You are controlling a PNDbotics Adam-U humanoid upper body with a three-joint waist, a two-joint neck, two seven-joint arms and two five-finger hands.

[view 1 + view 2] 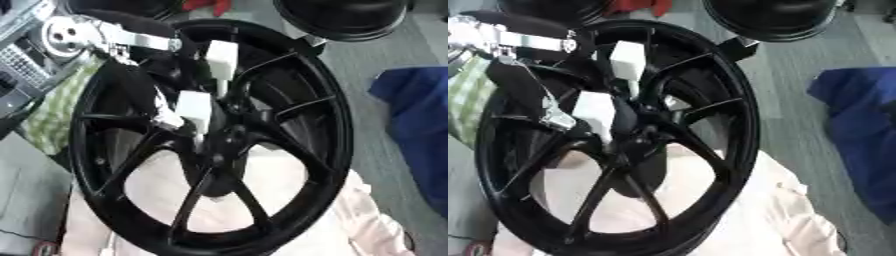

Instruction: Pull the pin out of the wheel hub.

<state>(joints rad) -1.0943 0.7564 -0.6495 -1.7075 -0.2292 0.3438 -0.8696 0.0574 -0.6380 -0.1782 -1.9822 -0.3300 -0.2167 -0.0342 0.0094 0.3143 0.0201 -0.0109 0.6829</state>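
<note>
Black wheel point(262, 165) stood tilted in the middle of both eye views, its spokes running in to a dark hub point(229, 135) at the centre. Two white blocks sat over the spokes near that hub: an upper block point(221, 59) toward the top of the rim and a lower block point(193, 109) just beside the hub, each with a thin pale stem below it pointing toward the centre. Which of these was the pin could not be told, and the lower stem seemed to reach the hub area. Left hand point(531, 90) came in from the upper left on a black arm with a silver joint point(66, 34); its dark fingers lay across the spokes next to the lower block, with a silver part showing at the fingertips. Whether those fingers were curled on the block or just resting beside it could not be told. Right hand did not show in either view. Under the wheel lay a pale pink cloth point(367, 220), visible through the spoke gaps and spreading to the lower right. Green and white checked cloth point(52, 110) lay at the left, behind the rim. Grey floor point(385, 55) ran to the right, with a blue cloth point(420, 120) at the right edge. Another dark round thing point(346, 17) sat at the top, just beyond the rim.
</note>
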